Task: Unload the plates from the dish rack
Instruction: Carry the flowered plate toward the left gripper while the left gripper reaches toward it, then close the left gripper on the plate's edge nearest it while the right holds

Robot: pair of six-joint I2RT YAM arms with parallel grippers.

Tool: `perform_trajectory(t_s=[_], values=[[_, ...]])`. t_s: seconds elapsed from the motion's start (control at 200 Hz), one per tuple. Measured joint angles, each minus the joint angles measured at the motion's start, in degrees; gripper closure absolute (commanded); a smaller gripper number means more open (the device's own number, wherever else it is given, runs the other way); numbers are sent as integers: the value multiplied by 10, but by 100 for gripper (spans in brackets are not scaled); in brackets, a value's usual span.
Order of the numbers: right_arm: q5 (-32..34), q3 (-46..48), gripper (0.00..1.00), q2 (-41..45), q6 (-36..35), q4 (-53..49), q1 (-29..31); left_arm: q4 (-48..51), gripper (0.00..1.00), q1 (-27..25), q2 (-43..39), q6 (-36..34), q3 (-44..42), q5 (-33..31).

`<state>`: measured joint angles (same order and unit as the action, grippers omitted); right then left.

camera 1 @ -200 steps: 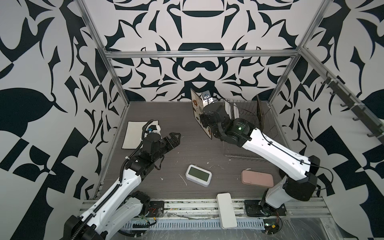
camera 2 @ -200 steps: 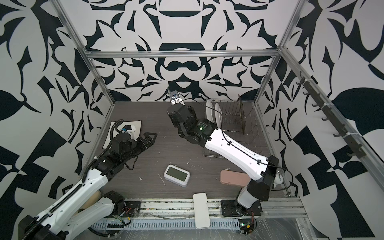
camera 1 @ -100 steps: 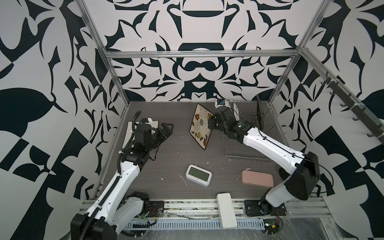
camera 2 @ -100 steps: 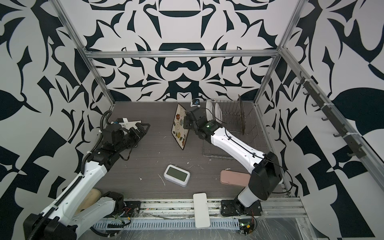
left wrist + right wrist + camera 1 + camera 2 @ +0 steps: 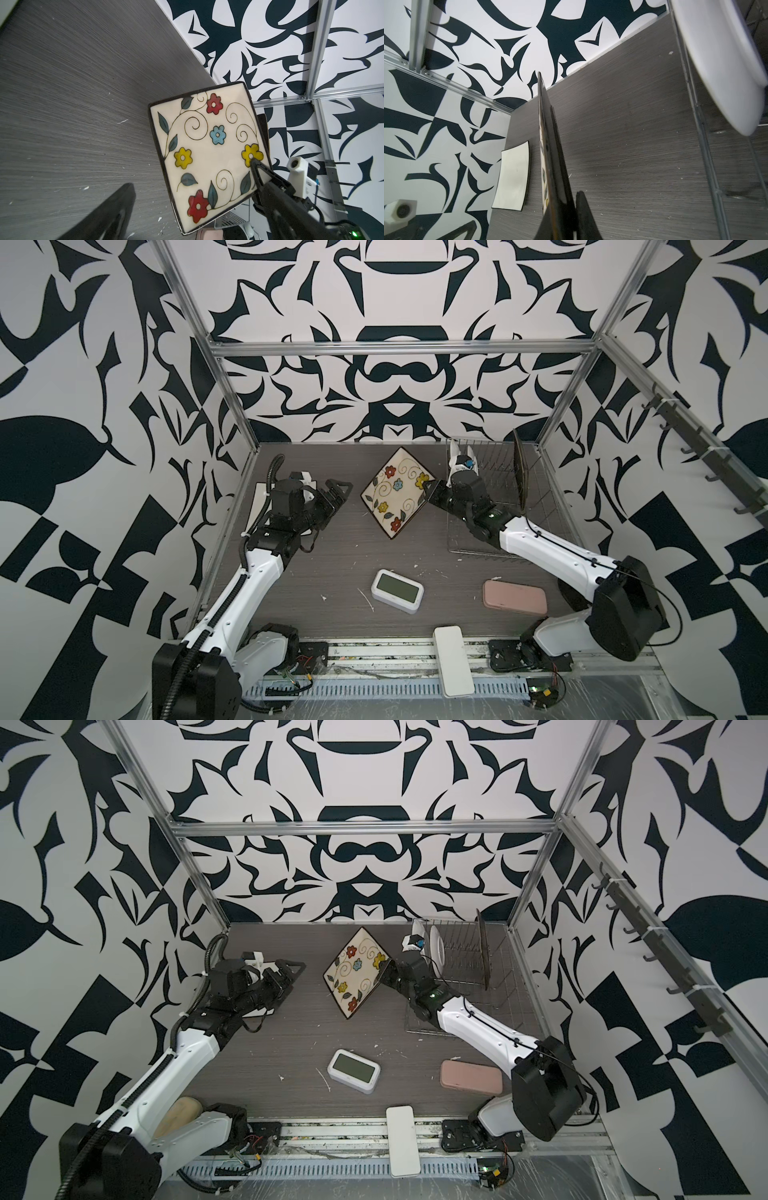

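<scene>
A square cream floral plate (image 5: 397, 493) (image 5: 357, 973) hangs tilted left of the dish rack (image 5: 498, 526) (image 5: 498, 986). My right gripper (image 5: 428, 489) (image 5: 384, 969) is shut on its right edge. It is seen edge-on in the right wrist view (image 5: 548, 166) and faces the left wrist camera (image 5: 207, 158). My left gripper (image 5: 336, 497) (image 5: 291, 977) stands open a little left of the plate, touching nothing. Still in the rack are two white round plates (image 5: 436, 952) (image 5: 716, 62) and a dark upright plate (image 5: 521, 472) (image 5: 484, 952). A white square plate (image 5: 512, 178) lies flat under the left arm.
A white digital clock (image 5: 397, 591) and a pink oblong case (image 5: 514, 599) lie on the near half of the table. A white block (image 5: 453, 659) sits on the front rail. Patterned walls close in the left, back and right.
The right gripper has turned the floral plate from edge-on to face the left side and lowered it beside the rack. The left gripper has swung toward the back, level with the plate.
</scene>
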<state>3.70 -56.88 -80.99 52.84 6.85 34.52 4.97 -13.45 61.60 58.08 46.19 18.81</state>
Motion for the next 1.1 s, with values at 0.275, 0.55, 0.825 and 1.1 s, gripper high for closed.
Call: perform_trajectory(t_s=[0.275, 0.55, 0.825, 1.1], values=[[-16, 39, 100, 31, 49, 48, -2, -28, 0, 0, 1, 0, 1, 17], [-24, 48, 100, 64, 93, 107, -3, -45, 3, 0, 1, -1, 1, 18], [-46, 60, 100, 46, 160, 185, -4, -67, 8, 0, 2, 8, 1, 21], [-73, 82, 100, 9, 238, 277, -4, -108, 21, 0, 18, 30, 1, 42]])
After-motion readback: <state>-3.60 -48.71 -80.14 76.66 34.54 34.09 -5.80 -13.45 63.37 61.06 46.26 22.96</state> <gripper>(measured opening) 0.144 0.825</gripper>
